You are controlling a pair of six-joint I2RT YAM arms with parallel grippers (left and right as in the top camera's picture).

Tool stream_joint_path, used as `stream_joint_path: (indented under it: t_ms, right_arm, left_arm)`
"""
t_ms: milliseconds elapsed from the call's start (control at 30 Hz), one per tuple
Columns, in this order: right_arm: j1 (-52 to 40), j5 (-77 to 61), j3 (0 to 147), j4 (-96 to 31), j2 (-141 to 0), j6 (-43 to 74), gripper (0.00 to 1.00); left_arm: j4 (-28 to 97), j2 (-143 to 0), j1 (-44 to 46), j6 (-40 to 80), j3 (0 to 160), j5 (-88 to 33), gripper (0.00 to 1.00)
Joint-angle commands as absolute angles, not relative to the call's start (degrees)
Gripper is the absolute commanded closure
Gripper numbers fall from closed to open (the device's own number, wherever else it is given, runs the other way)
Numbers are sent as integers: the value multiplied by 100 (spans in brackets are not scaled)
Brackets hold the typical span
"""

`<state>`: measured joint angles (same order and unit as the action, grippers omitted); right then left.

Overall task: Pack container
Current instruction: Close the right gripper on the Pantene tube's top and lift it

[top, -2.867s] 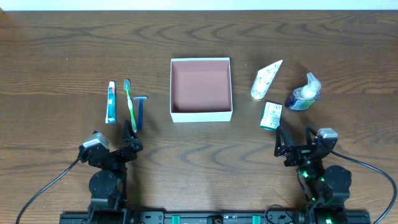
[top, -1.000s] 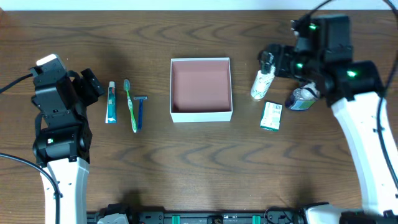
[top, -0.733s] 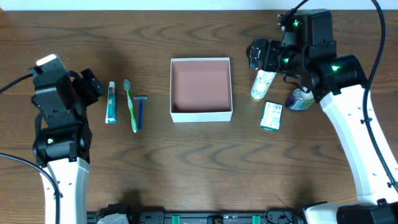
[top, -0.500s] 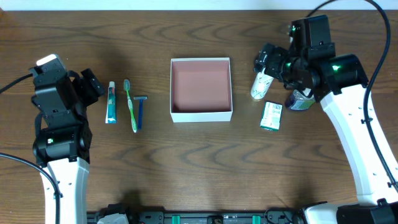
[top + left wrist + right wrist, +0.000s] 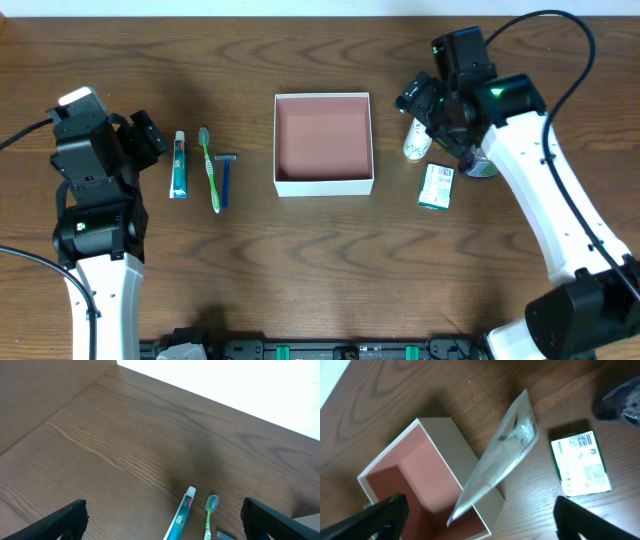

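Note:
The container (image 5: 323, 181), a shallow white-walled box with a reddish-brown floor, stands at the table's middle with nothing in it; it also shows in the right wrist view (image 5: 434, 431). My right gripper (image 5: 417, 101) is open and hovers over a white tube (image 5: 417, 142) just right of the container. In the right wrist view the tube (image 5: 506, 454) lies between the open fingers (image 5: 480, 525). My left gripper (image 5: 147, 138) is open and empty, left of the toothpaste (image 5: 179, 165). In the left wrist view the fingers (image 5: 167, 527) frame the toothpaste (image 5: 182, 510).
A green toothbrush (image 5: 210, 170) and blue razor (image 5: 226, 178) lie right of the toothpaste. A green-and-white carton (image 5: 436, 186) lies below the tube, and a blue bottle (image 5: 482, 165) sits partly under my right arm. The carton also shows in the right wrist view (image 5: 580, 465).
My right arm has swung left and turned, bringing its open gripper over the white tube. The left arm has held still over the last second. No object has moved.

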<state>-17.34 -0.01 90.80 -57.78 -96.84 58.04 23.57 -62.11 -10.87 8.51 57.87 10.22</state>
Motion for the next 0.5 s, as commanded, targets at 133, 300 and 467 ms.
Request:
stream_joint_path:
  t_ms: [133,300,467]
  right_arm:
    - [-1785,530,9188,-5865,-9688,6119,21]
    - [-1785,635,9188,-5876,-9688,6003,45]
    - [-1787,880,9188,-5902,-9688,5951,58]
  left_arm:
    - [2355,-6211,-1118,751,5916,961,2]
    - [2357,-6211,-1118,751,5916,961,2]
    - [2357,-6211,-1118,753,5916,961,2]
